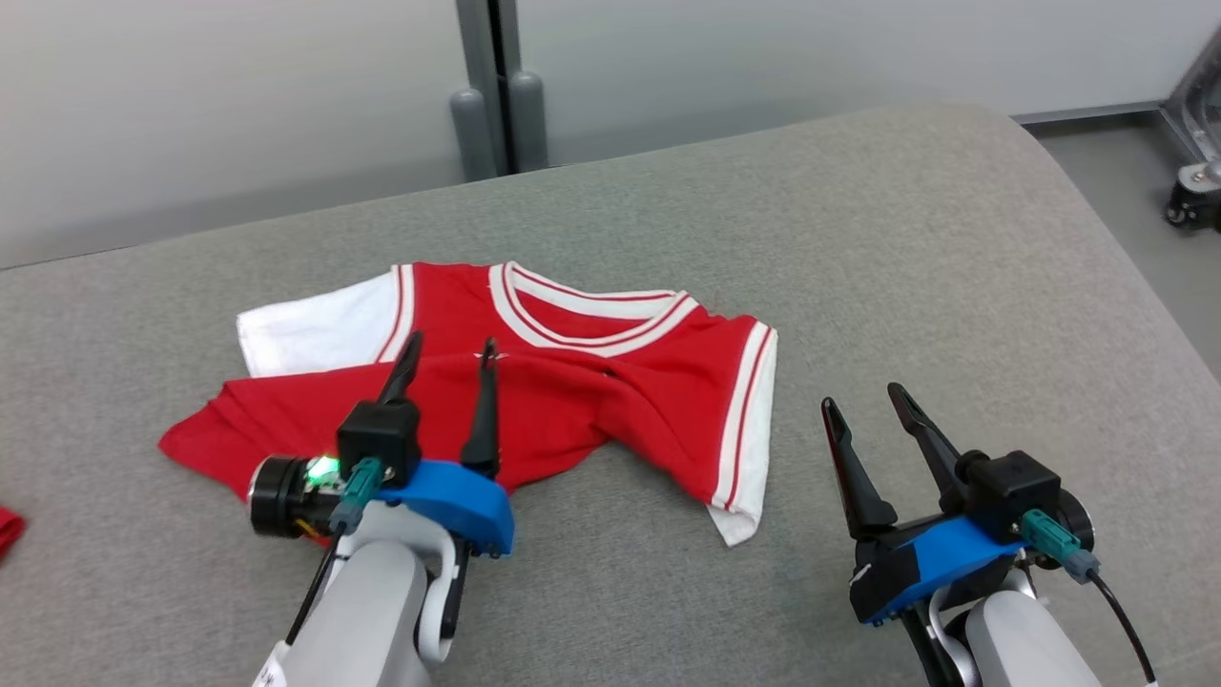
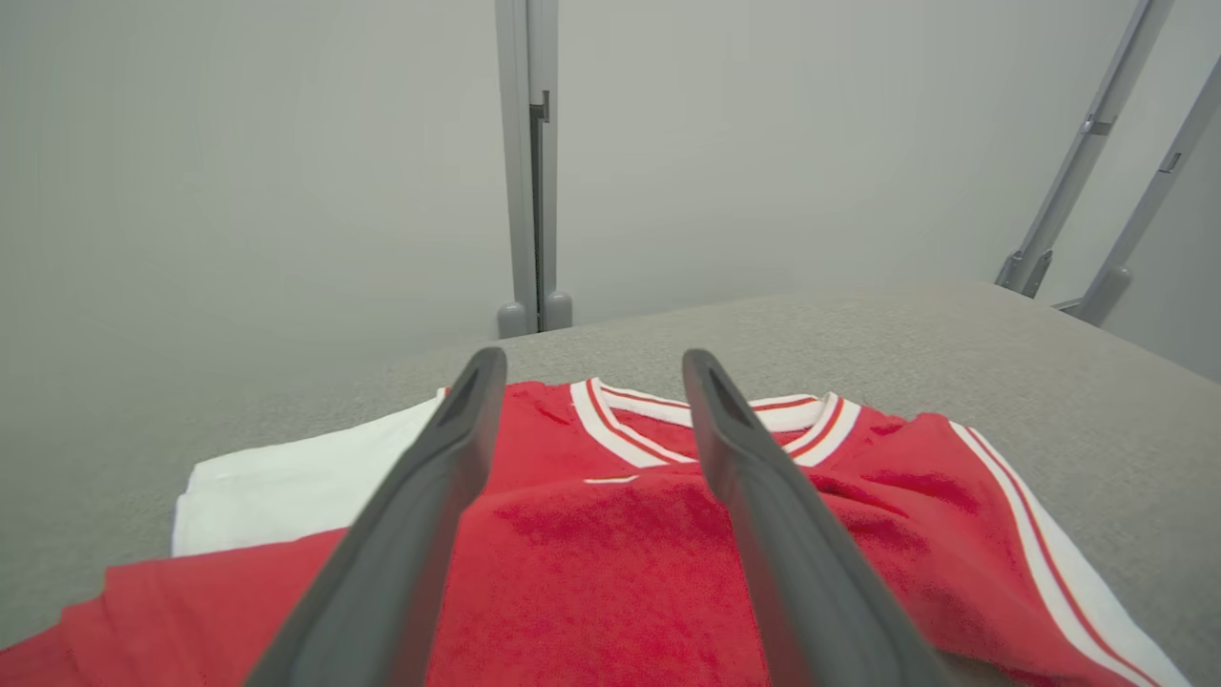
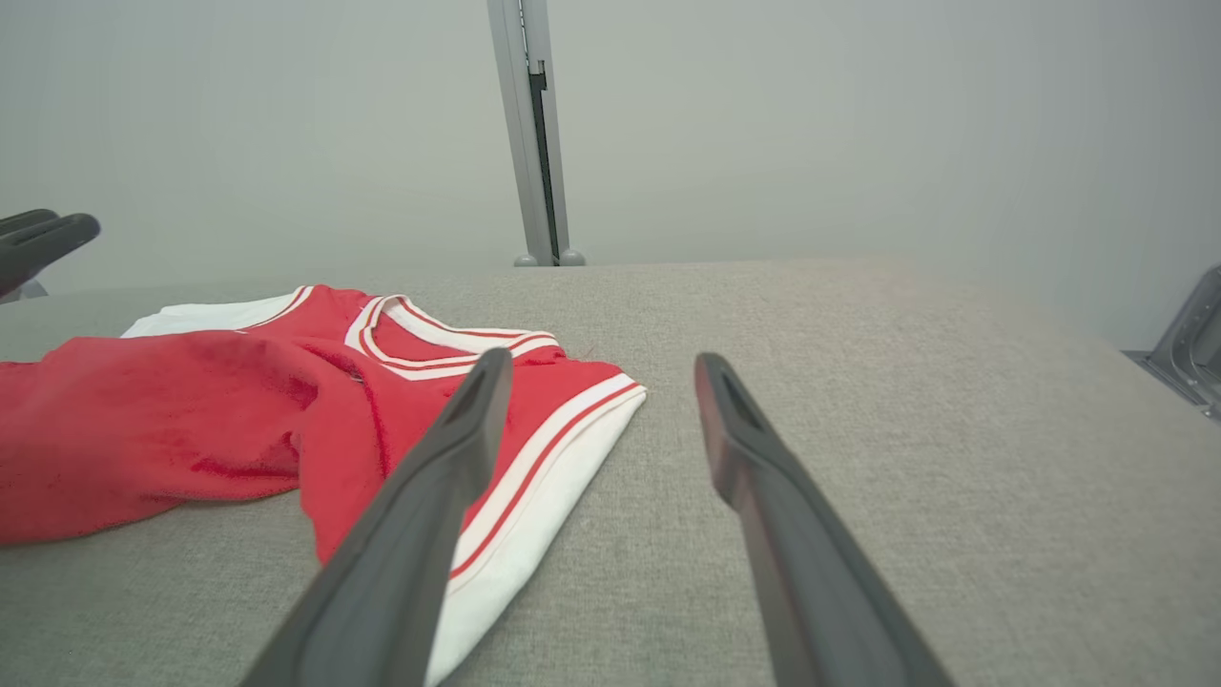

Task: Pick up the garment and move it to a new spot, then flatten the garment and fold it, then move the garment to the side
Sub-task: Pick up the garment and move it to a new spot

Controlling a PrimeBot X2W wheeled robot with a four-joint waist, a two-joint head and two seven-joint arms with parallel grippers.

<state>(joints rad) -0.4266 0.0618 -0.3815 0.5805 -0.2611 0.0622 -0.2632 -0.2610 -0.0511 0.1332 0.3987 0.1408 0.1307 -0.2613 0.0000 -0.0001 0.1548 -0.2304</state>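
**Red Jersey Lay Part-Folded as Both Grippers Stood Open**

The garment lay on the grey padded surface, left of centre in the head view and nearer the robot's left arm than its right. It was a red short-sleeved top with white bands and thin red stripes at the neckline and armholes. Its collar pointed away from the robot. A red layer was turned up across the body to just below the neckline, leaving a rumpled fold line and a few creases. A plain white sleeve stuck out from under the red at the far left. On the right side the striped armhole seam ran down to a white corner resting on the padding.

The left gripper hung over the red fold, its two dark fingers spread apart with no cloth pinched between them. The left wrist view showed the same gripper parted over the garment.

The right gripper sat over bare padding just beside the garment's right edge, fingers likewise spread and holding nothing. In the right wrist view, that gripper pointed past the striped edge of the garment.

A scrap of red showed at the head view's left edge; what it was could not be told.
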